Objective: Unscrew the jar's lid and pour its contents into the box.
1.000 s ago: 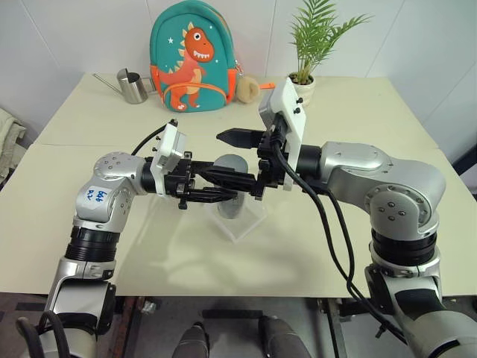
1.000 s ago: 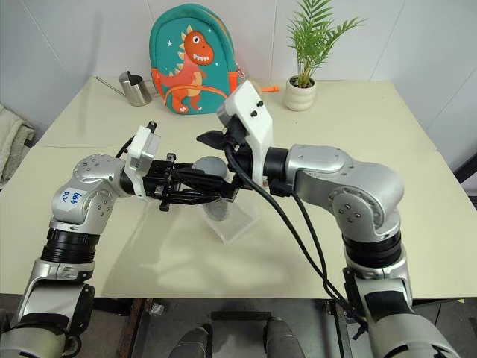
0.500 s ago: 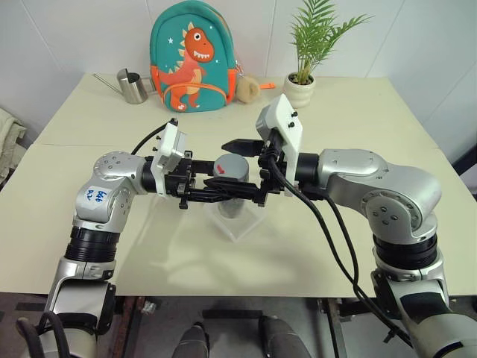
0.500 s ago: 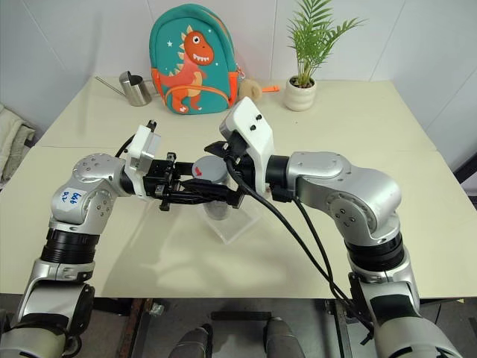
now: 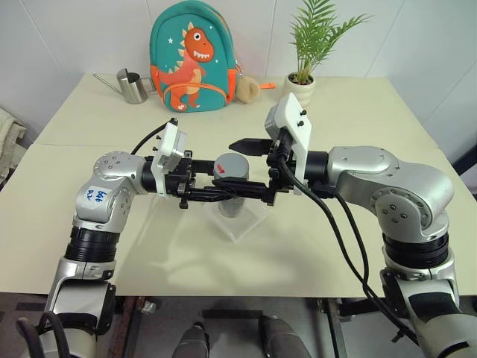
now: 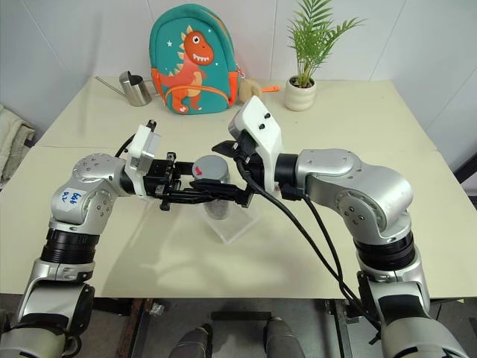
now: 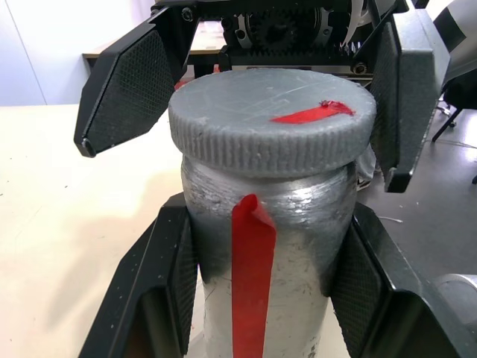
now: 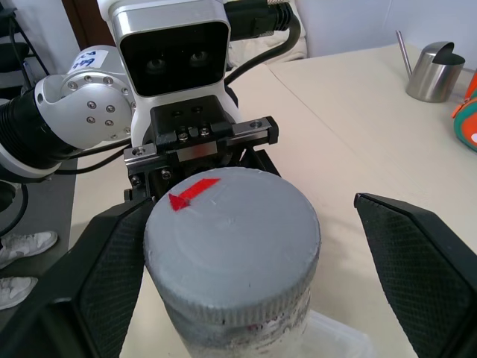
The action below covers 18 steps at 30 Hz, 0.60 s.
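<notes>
A small clear jar [image 7: 261,224] with a red strip down its side hangs just above the clear box [image 5: 244,222] at the table's middle. My left gripper [image 7: 261,283] is shut on the jar's body from the left. The grey lid [image 5: 232,165] with a red mark sits on the jar. My right gripper [image 8: 253,276] comes in from the right and stands open around the lid. One finger [image 8: 104,276] is close beside the lid, the other [image 8: 425,268] well clear of it. The contents are hidden.
At the back of the table stand a steel watering can [image 5: 133,86], a teal dinosaur backpack [image 5: 192,56], a tan plush ball [image 5: 246,89] and a potted plant [image 5: 305,74]. The table's front edge [image 5: 223,292] lies close below the arms.
The right wrist has turned and drawn slightly to the right, so the lid's top with its red mark now shows between the open fingers. The left gripper and jar have kept still.
</notes>
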Each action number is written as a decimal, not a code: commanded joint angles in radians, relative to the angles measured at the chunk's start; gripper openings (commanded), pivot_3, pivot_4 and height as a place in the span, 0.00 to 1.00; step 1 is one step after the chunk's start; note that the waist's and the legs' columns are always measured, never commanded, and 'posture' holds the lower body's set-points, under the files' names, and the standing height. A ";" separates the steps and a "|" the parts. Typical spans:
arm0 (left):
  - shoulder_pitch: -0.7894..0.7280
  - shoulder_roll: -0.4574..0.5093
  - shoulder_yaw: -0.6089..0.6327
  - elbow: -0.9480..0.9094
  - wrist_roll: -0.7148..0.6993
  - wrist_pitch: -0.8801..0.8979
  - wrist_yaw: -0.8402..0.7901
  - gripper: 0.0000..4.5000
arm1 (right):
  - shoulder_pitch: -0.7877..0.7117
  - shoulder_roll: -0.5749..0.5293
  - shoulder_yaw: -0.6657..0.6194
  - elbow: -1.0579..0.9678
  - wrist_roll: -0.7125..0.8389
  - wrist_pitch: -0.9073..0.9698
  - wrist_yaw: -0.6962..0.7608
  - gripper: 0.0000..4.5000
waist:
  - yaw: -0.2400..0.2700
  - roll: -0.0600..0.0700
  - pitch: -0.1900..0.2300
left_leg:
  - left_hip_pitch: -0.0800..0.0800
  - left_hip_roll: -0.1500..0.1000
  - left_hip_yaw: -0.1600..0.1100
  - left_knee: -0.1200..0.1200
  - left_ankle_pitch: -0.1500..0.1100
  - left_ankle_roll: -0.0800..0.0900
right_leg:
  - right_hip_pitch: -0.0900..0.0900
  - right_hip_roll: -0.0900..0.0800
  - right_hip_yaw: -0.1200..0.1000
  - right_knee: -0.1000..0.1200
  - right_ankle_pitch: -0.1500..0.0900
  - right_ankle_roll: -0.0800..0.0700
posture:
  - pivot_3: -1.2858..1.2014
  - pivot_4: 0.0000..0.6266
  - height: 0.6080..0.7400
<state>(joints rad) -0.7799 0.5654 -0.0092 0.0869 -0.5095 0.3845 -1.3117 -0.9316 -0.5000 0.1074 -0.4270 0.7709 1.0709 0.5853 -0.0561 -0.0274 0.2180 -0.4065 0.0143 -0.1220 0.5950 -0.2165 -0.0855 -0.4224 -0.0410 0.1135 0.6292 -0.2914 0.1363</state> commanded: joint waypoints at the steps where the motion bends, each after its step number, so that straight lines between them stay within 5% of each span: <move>1: -0.010 0.004 0.013 -0.019 -0.012 -0.012 0.000 0.45 | -0.019 -0.015 -0.040 -0.034 0.020 -0.004 0.017 1.00 | 0.000 0.000 0.000 | 0.000 0.000 0.000 0.000 0.000 0.000 | 0.000 0.000 0.000 0.000 0.000 0.000 | 0.52 0.24 1.00; 18: -0.013 0.000 0.012 -0.009 -0.009 -0.016 0.002 0.45 | -0.025 -0.033 -0.048 -0.041 0.047 -0.008 0.023 1.00 | 0.000 0.000 0.000 | 0.000 0.000 0.000 0.000 0.000 0.000 | 0.000 0.000 0.000 0.000 0.000 0.000 | 0.52 0.24 1.00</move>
<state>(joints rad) -0.7799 0.5653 -0.0092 0.0913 -0.5093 0.3837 -1.3114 -0.9316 -0.5245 0.1002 -0.4315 0.8037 1.0734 0.5974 -0.0561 -0.0274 0.2180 -0.4064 0.0143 -0.1220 0.5950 -0.2165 -0.0855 -0.4223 -0.0410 0.1136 0.6291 -0.2914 0.1363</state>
